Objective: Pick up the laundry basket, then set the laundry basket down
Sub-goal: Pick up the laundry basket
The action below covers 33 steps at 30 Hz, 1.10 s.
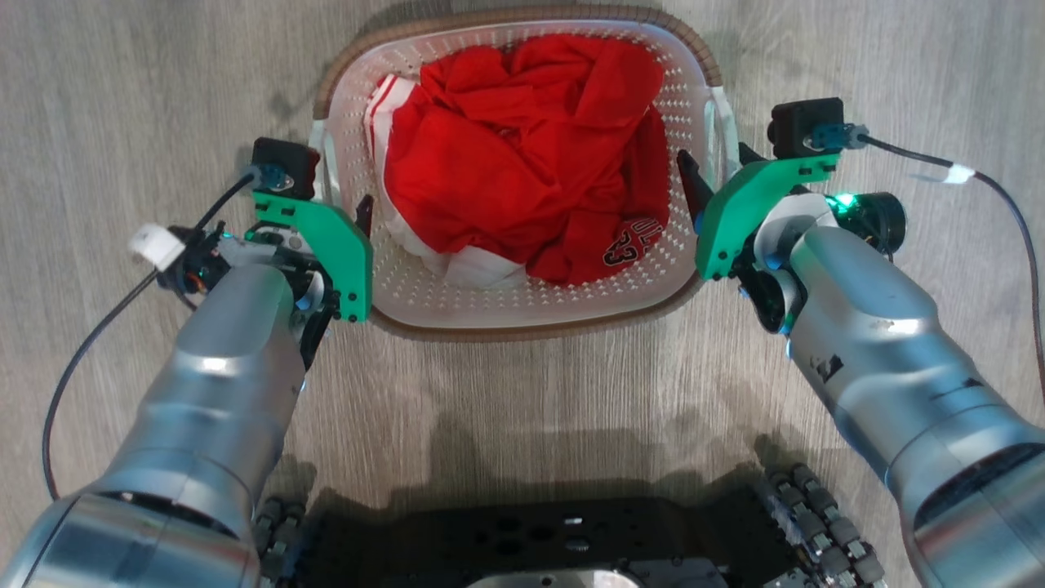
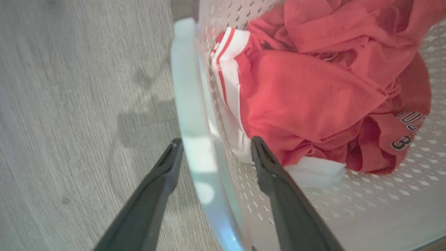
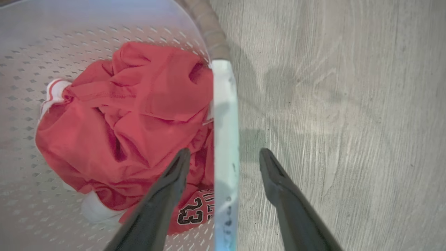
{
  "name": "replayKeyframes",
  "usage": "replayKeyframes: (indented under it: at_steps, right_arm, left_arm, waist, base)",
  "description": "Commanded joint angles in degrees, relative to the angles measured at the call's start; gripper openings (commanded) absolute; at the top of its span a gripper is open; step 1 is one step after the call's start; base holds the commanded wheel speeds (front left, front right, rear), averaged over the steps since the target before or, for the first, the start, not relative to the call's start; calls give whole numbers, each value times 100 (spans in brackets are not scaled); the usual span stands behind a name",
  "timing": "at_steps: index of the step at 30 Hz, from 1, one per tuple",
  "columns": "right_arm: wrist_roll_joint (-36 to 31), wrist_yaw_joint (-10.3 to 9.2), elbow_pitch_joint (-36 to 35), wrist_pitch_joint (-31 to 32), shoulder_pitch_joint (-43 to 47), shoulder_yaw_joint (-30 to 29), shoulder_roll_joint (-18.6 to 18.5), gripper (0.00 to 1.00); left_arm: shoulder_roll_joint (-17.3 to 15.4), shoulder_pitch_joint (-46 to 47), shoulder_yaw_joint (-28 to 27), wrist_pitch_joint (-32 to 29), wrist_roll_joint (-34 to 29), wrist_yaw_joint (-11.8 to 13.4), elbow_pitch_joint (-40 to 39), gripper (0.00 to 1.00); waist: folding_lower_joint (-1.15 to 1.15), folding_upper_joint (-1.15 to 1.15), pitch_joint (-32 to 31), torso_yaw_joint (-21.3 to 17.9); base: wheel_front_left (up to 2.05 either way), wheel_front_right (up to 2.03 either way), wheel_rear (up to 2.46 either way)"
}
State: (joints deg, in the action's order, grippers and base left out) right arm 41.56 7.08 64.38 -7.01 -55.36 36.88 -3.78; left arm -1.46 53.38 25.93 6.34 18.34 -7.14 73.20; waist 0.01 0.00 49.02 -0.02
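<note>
1. The laundry basket [image 1: 522,331] sits in the upper middle of the head view, apparently resting on the wood-look floor [image 1: 147,82]. Its long axis runs left to right across the frame.
2. Load: crumpled red clothing [image 1: 522,155] with white trim, lying loosely in the bottom. Judgement: light overall. Soft contents may slump if the basket tilts.
3. Shell is thin perforated plastic, so I expect some flex and a smooth, rather slippery surface. The walls are a poor grip. The two white side handles look like the stiffest holds.
4. Left gripper [image 2: 216,141]: jaws moderately wide, holding nothing. They straddle the left handle [image 2: 190,104]. The outer finger [image 2: 163,174] is just beside the handle over the floor. The inner finger [image 2: 275,181] is inside the basket, near the clothing.
5. Right gripper [image 3: 224,151]: jaws likewise apart and not clamped. The right handle [image 3: 224,104] runs up the centre of the frame between them. One finger is over the clothing, the other over the floor.
6. Judgement: both handles are bracketed, so closing is the next step. Lift evenly on both sides, since uneven height could twist the shell or let a handle slide through the fingers.
</note>
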Motion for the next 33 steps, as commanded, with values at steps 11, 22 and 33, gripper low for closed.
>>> replayKeyframes:
  at_steps: [11, 22, 33]
  right_arm:
    - [360, 41, 198, 61, -197, 508, 91, 100]
    - [791, 41, 234, 125, -294, 828, 91, 100]
    - [1170, 41, 291, 166, -344, 1119, 91, 7]
  left_arm:
    - [-142, 278, 397, -549, 462, -34, 17, 100]
    - [-143, 420, 685, -697, 686, -35, 50, 100]
    - [-160, 451, 826, -624, 867, -35, 67, 49]
  waist:
    - [-1, 0, 313, 8]
    - [-1, 0, 442, 27]
    - [-1, 0, 500, 41]
  base:
    - [0, 0, 0]
    - [0, 0, 0]
    - [0, 0, 0]
